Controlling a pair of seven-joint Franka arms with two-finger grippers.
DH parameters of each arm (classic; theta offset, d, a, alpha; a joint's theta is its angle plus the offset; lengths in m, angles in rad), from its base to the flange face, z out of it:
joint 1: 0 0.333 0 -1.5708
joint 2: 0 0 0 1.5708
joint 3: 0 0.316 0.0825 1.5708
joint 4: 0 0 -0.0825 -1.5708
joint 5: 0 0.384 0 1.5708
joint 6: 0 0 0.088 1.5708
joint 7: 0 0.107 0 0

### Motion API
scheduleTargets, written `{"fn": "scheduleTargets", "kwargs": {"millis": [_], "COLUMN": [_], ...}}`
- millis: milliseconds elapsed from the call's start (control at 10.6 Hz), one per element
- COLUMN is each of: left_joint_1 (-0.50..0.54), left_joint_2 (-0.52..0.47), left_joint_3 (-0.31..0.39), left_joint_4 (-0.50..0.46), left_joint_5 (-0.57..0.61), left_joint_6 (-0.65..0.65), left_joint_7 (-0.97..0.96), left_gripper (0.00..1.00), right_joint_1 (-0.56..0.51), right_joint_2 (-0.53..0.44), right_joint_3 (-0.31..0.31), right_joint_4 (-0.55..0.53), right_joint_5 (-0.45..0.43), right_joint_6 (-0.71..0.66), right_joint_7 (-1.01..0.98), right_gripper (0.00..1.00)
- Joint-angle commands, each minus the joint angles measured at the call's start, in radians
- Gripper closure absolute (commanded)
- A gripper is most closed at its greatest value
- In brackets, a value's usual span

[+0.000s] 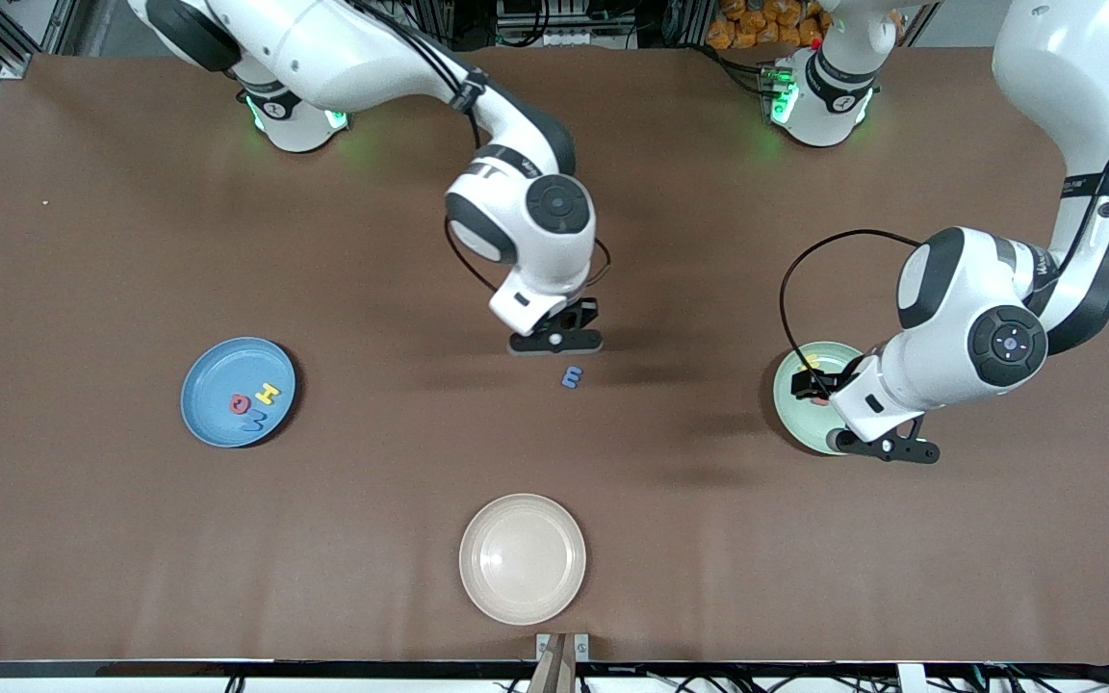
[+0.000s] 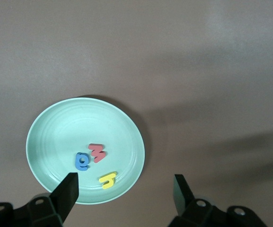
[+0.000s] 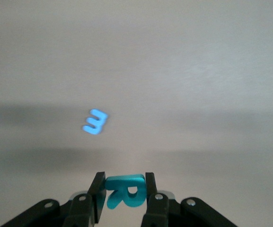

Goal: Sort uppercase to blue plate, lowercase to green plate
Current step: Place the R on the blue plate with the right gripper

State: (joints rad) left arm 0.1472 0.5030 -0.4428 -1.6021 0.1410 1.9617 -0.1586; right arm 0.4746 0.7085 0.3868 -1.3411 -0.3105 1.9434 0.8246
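My right gripper [image 1: 559,332] hangs over mid-table, shut on a teal R [image 3: 124,190] that lies flat between its fingers. A blue m [image 1: 571,377] [image 3: 94,122] lies on the brown table just below it, slightly nearer the front camera. The blue plate [image 1: 218,371], toward the right arm's end, holds a red Q [image 1: 241,403], a yellow H [image 1: 268,393] and a blue W [image 1: 254,421]. My left gripper [image 1: 810,385] [image 2: 125,179] hovers open and empty over the green plate [image 1: 790,404] [image 2: 65,127], which holds a blue a [image 2: 82,161], a red m [image 2: 97,152] and a yellow h [image 2: 108,180].
A cream-white plate [image 1: 522,558] with nothing in it sits near the table's front edge, nearer the front camera than the blue m. Both arm bases [image 1: 295,120] [image 1: 819,101] stand along the table's back edge.
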Motion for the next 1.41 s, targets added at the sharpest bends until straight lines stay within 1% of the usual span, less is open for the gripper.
{"fn": "scheduleTargets", "kwargs": {"millis": [0, 94, 188, 376, 470, 564, 658, 846, 940, 1128, 1222, 1316], "left_joint_1": [0.003, 0.0, -0.006, -0.032, -0.061, -0.086, -0.122, -0.178, -0.199, -0.248, -0.271, -0.296], "left_joint_2": [-0.004, -0.004, -0.003, -0.004, -0.006, -0.004, -0.003, 0.003, 0.009, 0.032, 0.046, 0.061], "left_joint_3": [-0.016, -0.017, -0.017, -0.017, -0.016, -0.014, -0.01, -0.005, -0.005, -0.005, -0.004, -0.004], "left_joint_4": [0.002, 0.002, 0.002, 0.004, 0.007, 0.007, 0.007, 0.007, 0.007, 0.007, 0.007, 0.007], "left_joint_5": [-0.028, -0.026, -0.026, -0.027, -0.028, -0.028, -0.028, -0.024, -0.024, -0.02, -0.018, -0.015], "left_joint_6": [-0.012, -0.01, -0.01, -0.01, -0.009, 0.0, 0.006, 0.048, 0.071, 0.124, 0.155, 0.187], "left_joint_7": [-0.009, -0.019, -0.028, -0.053, -0.073, -0.099, -0.117, -0.177, -0.205, -0.286, -0.323, -0.369], "left_gripper": [0.11, 0.11, 0.11, 0.11, 0.11, 0.11, 0.11, 0.11, 0.11, 0.11, 0.11, 0.11], "right_joint_1": [-0.089, -0.138, -0.183, -0.229, -0.246, -0.251, -0.258, -0.281, -0.303, -0.384, -0.404, -0.412], "right_joint_2": [-0.174, -0.229, -0.265, -0.288, -0.297, -0.297, -0.296, -0.29, -0.288, -0.281, -0.276, -0.265], "right_joint_3": [-0.064, -0.084, -0.106, -0.207, -0.26, -0.329, -0.386, -0.455, -0.482, -0.486, -0.486, -0.486], "right_joint_4": [-0.165, -0.226, -0.26, -0.283, -0.306, -0.313, -0.317, -0.334, -0.366, -0.433, -0.452, -0.46], "right_joint_5": [0.127, 0.161, 0.177, 0.208, 0.237, 0.282, 0.307, 0.31, 0.31, 0.314, 0.317, 0.317], "right_joint_6": [-0.012, -0.017, -0.021, -0.053, -0.052, -0.046, -0.04, -0.024, 0.018, 0.112, 0.138, 0.143], "right_joint_7": [-0.215, -0.313, -0.396, -0.578, -0.67, -0.765, -0.85, -0.977, -1.031, -1.102, -1.11, -1.111], "right_gripper": [1.0, 1.0, 1.0, 1.0, 1.0, 1.0, 1.0, 1.0, 1.0, 1.0, 1.0, 0.88]}}
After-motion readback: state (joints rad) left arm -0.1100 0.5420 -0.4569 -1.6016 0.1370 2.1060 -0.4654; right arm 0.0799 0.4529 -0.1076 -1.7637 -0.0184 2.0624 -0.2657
